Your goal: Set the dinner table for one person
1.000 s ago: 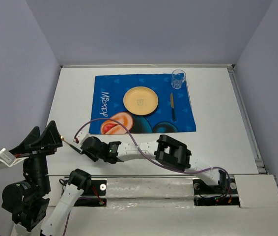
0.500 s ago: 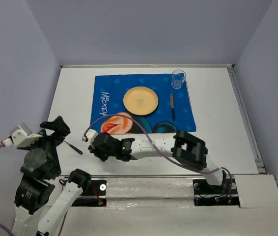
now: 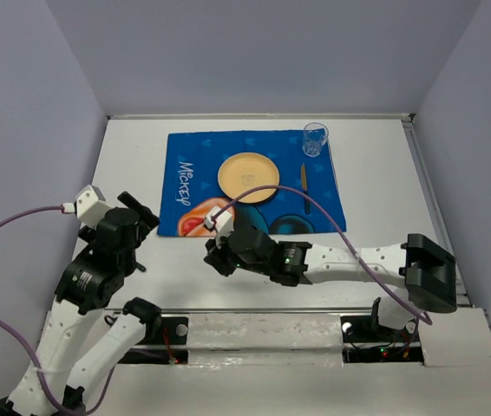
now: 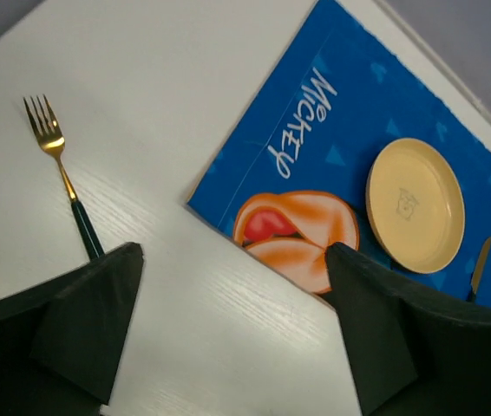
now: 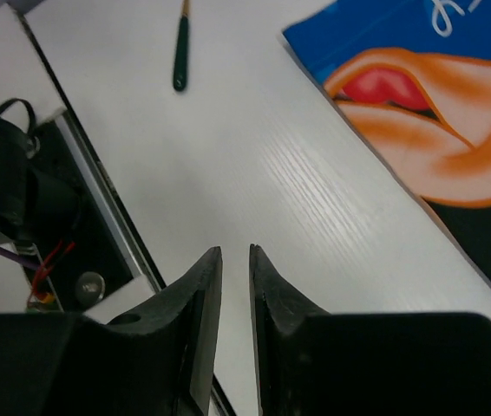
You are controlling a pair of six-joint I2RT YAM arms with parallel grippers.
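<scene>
1. My left jaws hang wide open, empty; my right jaws are nearly closed, empty.
2. Fork (image 4: 66,181) lies flat on table (image 4: 193,303), just ahead of left jaws.
3. Likely light, stiff, slick: pinch its dark handle.

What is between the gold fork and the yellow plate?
In the left wrist view: bare white table, then the blue Mickey mat. Nothing else lies between them.

We see a blue Mickey mat (image 3: 195,154) carrying a yellow plate (image 3: 248,177) at its middle. A dark-handled knife (image 3: 305,189) lies right of the plate, and a clear glass (image 3: 314,139) stands at the mat's far right corner. A gold fork (image 4: 64,178) with a green handle lies off the mat.
</scene>
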